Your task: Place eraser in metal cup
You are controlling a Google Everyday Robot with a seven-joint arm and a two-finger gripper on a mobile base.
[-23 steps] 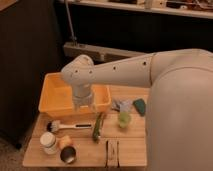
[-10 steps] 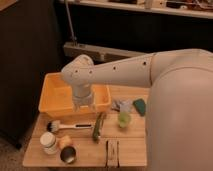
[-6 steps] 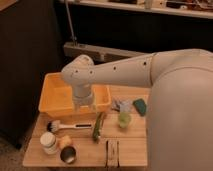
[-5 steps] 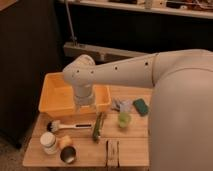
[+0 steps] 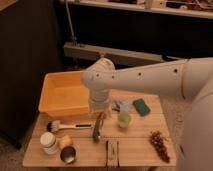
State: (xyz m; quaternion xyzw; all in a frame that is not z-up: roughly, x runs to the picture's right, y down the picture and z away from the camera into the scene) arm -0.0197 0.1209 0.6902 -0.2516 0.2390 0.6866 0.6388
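The eraser (image 5: 113, 152), a pale tan block with a dark lengthwise stripe, lies flat at the front edge of the wooden table (image 5: 140, 145). The metal cup (image 5: 68, 154), small, silvery and dark inside, stands upright at the front left, a short way left of the eraser. My gripper (image 5: 98, 107) hangs from the white arm over the table's middle, just beside the yellow bin's right front corner. It is well behind the eraser and the cup, and nothing shows in it.
A yellow bin (image 5: 62, 94) fills the back left. A white jar (image 5: 49, 142) stands by the cup. A white-handled brush (image 5: 67, 126), a green elongated object (image 5: 97, 128), a pale green cup (image 5: 123, 119), a teal sponge (image 5: 141, 106) and a dark clump (image 5: 159, 140) also sit on the table.
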